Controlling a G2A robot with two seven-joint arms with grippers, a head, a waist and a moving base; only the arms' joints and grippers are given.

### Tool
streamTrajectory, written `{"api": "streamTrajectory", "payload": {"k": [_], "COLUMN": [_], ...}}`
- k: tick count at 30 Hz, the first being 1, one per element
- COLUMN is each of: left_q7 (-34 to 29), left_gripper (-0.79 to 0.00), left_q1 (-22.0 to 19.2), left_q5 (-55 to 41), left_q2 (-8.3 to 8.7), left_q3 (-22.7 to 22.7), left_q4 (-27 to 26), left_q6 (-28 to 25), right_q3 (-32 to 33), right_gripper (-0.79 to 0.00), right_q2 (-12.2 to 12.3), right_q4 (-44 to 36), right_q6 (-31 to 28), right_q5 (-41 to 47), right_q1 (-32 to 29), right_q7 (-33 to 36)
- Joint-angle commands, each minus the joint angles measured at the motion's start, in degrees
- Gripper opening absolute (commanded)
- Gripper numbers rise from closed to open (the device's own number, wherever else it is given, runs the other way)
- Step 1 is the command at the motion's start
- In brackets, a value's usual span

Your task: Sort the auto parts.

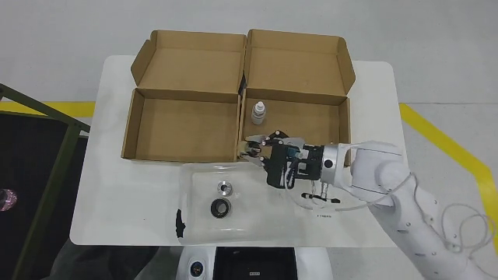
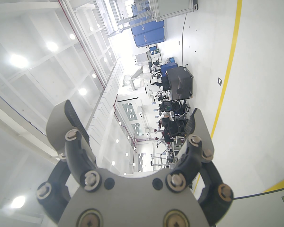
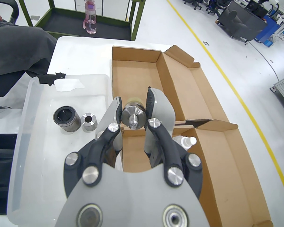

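Our right pincer [image 3: 133,108] squeezes a shiny metal part [image 3: 132,116], right above the brown box [image 3: 132,81] edge. A dark ring [image 3: 66,118] and a small silver piece [image 3: 89,121] sit beside it. Our left pincer [image 2: 132,119] gapes wide.

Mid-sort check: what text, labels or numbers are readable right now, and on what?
None readable.
Metal part in the right gripper jaws: no marking seen.
White bottle: no legible label.
Cardboard boxes: plain.
Blue cabinet: white print, too small to read.
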Motion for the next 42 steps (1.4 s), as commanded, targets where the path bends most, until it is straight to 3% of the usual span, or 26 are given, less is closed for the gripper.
{"api": "streamTrajectory", "payload": {"k": [1,15,27,42], "left_q7": [0.00,0.00,0.00,0.00], "left_gripper": [0.000,0.000,0.000,0.000], "left_q1": [0.00,0.00,0.00,0.00], "left_q5": [0.00,0.00,0.00,0.00], "left_q2": [0.00,0.00,0.00,0.00], "left_q3": [0.00,0.00,0.00,0.00], "left_q4": [0.00,0.00,0.00,0.00], "left_q6": [0.00,0.00,0.00,0.00], "right_q3": [1.10,6.32,7.63,3.76], "right_gripper": [-0.785,-0.785,-0.785,-0.785], "right_q2": [0.13,0.81,0.88,0.60], "right_q4": [-0.07,1.56,5.11,15.03], "right_q6": [-0.01,-0.65,-0.69,-3.16], "right_q5": [0.24,3.96,5.34,6.98], "right_q1": [-0.33,-1.39,1.10,7.98], "right_q7": [-0.66,-2.41,-2.53,6.00]}}
